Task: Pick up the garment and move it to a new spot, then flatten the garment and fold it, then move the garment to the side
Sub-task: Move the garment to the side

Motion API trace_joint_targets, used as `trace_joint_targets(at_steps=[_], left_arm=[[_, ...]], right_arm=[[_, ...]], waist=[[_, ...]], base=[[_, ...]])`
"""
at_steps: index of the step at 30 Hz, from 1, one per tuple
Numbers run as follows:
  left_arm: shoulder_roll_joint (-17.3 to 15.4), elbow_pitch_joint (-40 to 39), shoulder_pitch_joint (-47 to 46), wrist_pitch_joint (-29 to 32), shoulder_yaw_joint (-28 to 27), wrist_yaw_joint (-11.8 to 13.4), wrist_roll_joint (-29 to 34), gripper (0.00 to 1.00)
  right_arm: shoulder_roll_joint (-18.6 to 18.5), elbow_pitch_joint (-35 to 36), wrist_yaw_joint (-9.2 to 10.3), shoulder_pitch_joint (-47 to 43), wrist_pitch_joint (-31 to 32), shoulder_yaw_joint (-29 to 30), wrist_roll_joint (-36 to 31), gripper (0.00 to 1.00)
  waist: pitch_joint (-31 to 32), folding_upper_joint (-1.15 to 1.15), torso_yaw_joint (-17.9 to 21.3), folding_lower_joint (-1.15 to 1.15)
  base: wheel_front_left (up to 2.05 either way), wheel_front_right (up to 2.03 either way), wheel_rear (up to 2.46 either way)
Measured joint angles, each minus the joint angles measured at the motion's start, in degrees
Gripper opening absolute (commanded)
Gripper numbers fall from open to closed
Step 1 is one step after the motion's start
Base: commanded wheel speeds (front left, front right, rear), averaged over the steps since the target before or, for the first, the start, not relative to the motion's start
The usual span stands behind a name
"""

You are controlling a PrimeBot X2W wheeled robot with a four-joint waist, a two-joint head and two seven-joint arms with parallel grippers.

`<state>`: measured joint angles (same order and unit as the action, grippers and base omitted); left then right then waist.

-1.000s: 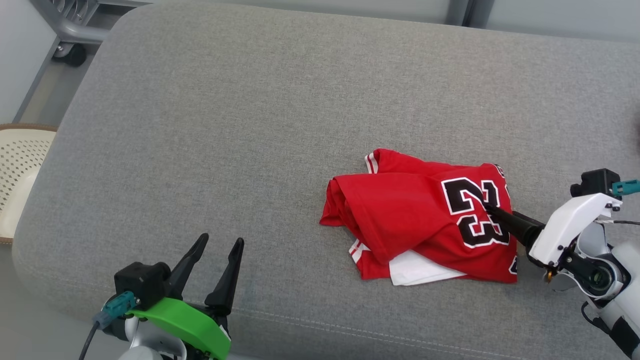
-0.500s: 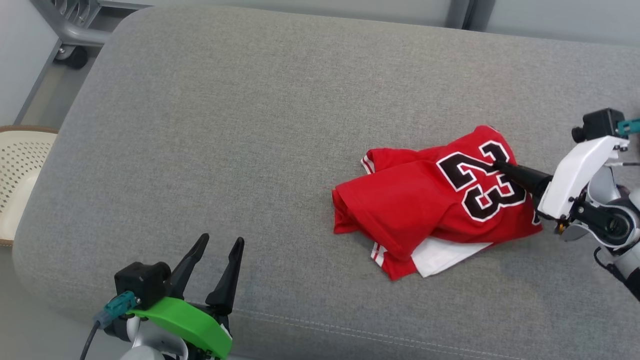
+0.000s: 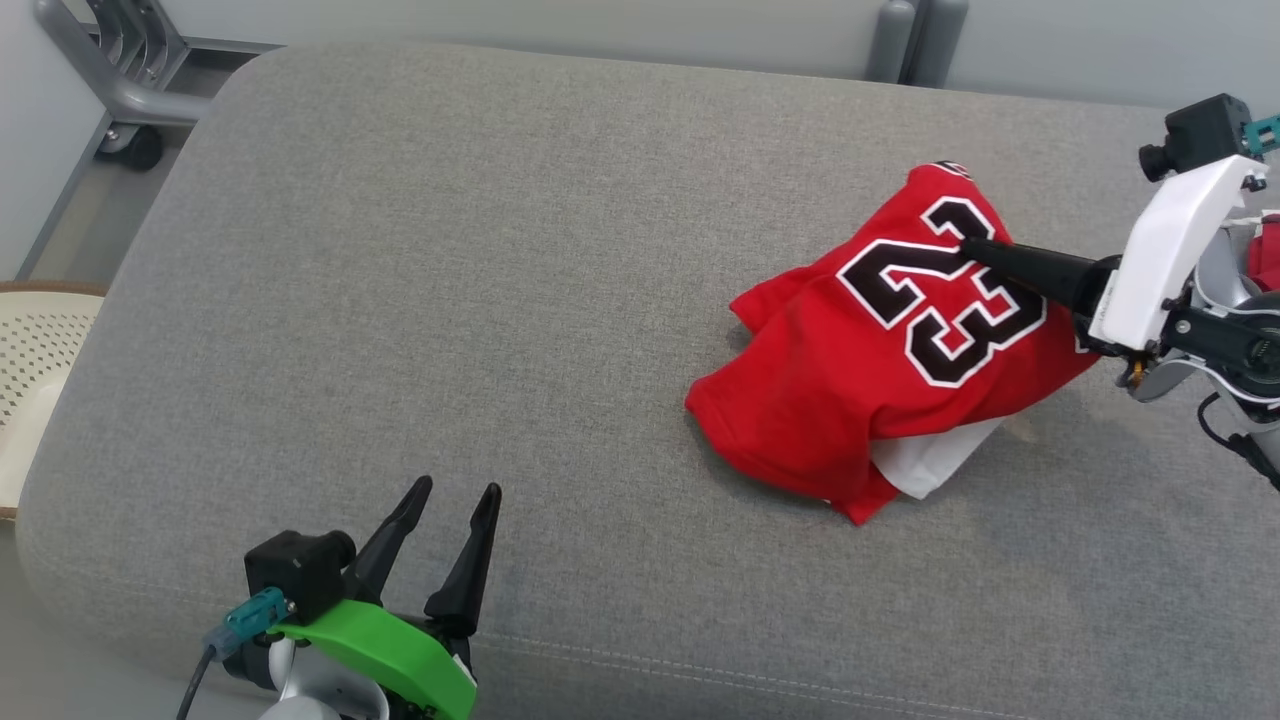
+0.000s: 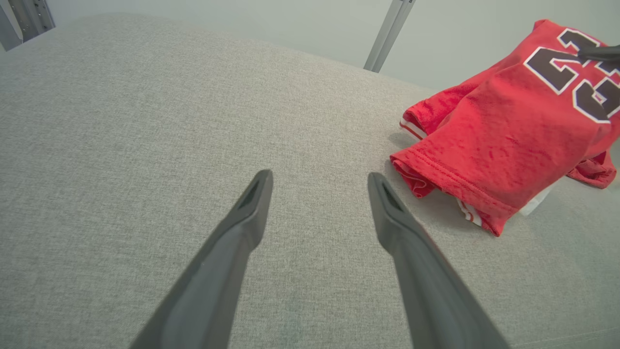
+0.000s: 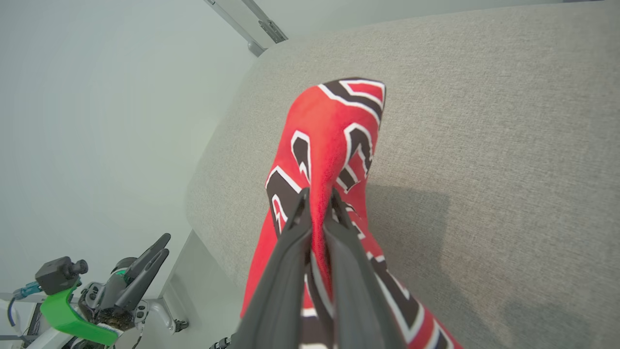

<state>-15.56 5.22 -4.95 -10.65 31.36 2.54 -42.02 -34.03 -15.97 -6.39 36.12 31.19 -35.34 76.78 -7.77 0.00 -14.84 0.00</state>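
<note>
Head view gives us the whole layout. The red garment (image 3: 880,400), printed with a black 23, sits toward the right of the grey cushion (image 3: 450,250). Its upper part is drawn up into a peak and its lower edge rests on the surface. Our right gripper (image 3: 965,247) is closed tight on that peak, on the number itself. Our left gripper (image 3: 458,487) hangs by the near edge of the cushion, well apart from the garment, with its jaws spread wide and nothing in them.

We judge that we are in the first step. The garment is gripped and partly raised, but it is not yet clear of the cushion or set down at a new spot. Flattening, folding and moving it aside are all left.

Right wrist view shows what the head view cannot: a ridge of red cloth pinched between the two dark fingers (image 5: 290,271). Left wrist view adds the low side. There the hem (image 4: 445,182) lies on the cushion and a white layer (image 4: 535,206) peeks out beneath it.
</note>
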Motion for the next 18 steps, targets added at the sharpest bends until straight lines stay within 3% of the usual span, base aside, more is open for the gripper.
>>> trace_joint_targets(at_steps=[6,11,14,18], left_arm=[[-0.18,0.04,0.04,0.01,-0.05,0.00,0.00,1.00],[-0.57,-0.04,0.04,0.54,0.35,-0.10,0.00,1.00],[-1.10,-0.10,0.03,0.62,0.42,-0.53,0.01,1.00],[-1.43,-0.16,-0.03,1.53,0.80,-0.75,0.10,1.00]], right_arm=[[-2.67,-3.04,5.32,0.59,3.08,1.47,1.47,0.00],[-7.45,-6.80,10.15,1.65,5.01,2.30,-0.40,0.00],[-9.33,-7.82,11.85,3.05,6.34,2.37,-1.48,0.00],[-12.03,-7.88,11.98,5.31,6.65,1.20,-6.21,0.00]], waist=[[-0.20,0.00,0.25,0.00],[-1.16,0.00,0.80,0.00],[-1.74,0.00,1.25,0.00],[-2.31,0.00,1.89,0.00]], base=[[0.00,0.00,0.00],[0.00,0.00,0.00],[0.00,0.00,0.00],[0.00,0.00,0.00]])
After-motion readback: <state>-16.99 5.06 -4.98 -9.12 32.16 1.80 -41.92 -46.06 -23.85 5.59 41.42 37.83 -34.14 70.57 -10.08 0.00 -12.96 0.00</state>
